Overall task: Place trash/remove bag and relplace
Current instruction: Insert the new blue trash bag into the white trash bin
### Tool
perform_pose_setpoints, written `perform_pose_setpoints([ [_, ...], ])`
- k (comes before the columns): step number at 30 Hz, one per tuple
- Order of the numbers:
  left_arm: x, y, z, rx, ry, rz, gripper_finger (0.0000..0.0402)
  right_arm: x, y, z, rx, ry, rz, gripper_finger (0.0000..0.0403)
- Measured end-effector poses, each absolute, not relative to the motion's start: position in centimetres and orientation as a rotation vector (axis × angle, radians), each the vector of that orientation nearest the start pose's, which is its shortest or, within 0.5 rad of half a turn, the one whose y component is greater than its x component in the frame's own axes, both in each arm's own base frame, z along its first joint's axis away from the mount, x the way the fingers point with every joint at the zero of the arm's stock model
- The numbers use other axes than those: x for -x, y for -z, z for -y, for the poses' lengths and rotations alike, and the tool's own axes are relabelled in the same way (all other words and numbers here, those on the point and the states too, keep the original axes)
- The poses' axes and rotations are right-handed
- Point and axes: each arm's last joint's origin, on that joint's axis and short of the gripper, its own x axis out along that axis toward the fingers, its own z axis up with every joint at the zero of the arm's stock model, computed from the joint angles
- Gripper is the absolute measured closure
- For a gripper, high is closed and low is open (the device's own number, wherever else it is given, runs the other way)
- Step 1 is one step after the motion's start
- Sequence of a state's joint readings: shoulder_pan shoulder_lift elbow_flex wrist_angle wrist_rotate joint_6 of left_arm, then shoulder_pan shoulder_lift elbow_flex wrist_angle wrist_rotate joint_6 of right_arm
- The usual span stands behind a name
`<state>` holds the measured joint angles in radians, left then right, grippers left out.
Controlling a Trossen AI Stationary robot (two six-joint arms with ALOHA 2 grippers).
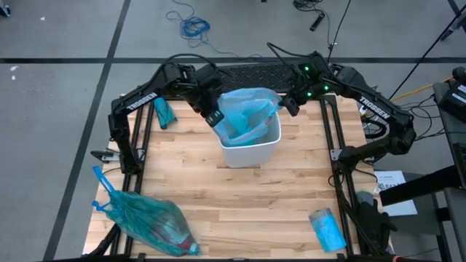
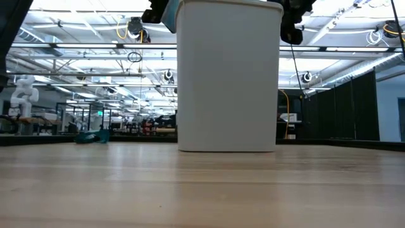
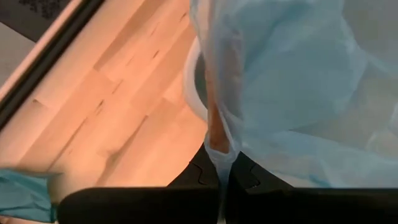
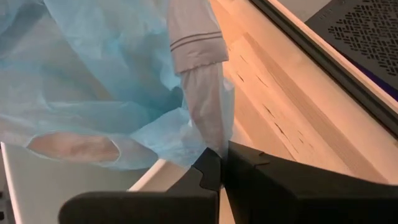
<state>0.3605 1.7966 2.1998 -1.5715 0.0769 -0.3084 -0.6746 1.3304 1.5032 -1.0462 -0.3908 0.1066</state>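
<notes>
A white bin (image 1: 251,145) (image 2: 228,76) stands upright on the wooden table (image 1: 291,196), toward its far middle. A thin pale blue bag (image 1: 247,113) is spread over the bin's mouth, and part of it sags inside. My left gripper (image 1: 215,116) (image 3: 222,180) is shut on the bag at the bin's left rim. My right gripper (image 1: 290,104) (image 4: 219,167) is shut on it at the far right rim. A full, tied teal bag (image 1: 149,222) lies on its side at the near left corner. What it holds shows only dimly through the film. My left gripper pinches a gathered strip of the bag's edge (image 3: 221,155) between its two fingers, slanting steeply down from the far left. The film fans out from the pinch over the bin's rim (image 3: 193,93), slack and wrinkled. My right gripper pinches a bunched fold of the bag's edge (image 4: 208,134) between its two fingers, slanting down from the far right. The film rises from the pinch and spreads loosely toward the bin's inside.
A folded teal bag (image 1: 164,113) lies at the far left. A pale blue pack (image 1: 326,229) lies at the near right corner. Black frame rails (image 1: 336,145) run along both sides of the table. Bare wood lies between the bin and the near edge.
</notes>
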Motion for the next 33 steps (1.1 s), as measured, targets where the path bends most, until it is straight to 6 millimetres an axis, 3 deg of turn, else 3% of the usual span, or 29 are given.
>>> perform_pose_setpoints([
  [9,-29.9,-42.3,-11.0,0.52,-0.42,-1.104,0.0402,-20.0,-37.5,14.6,-0.57,0.321,-0.812,0.0403],
  [21,-29.9,-42.3,-11.0,0.509,-0.397,-1.107,0.0402,-19.9,-37.6,14.8,-0.538,0.369,-0.815,0.0379],
  [33,-29.5,-43.4,-10.8,0.473,-0.394,-1.032,0.0402,-17.1,-41.7,12.5,-0.411,0.349,-0.553,0.0328],
])
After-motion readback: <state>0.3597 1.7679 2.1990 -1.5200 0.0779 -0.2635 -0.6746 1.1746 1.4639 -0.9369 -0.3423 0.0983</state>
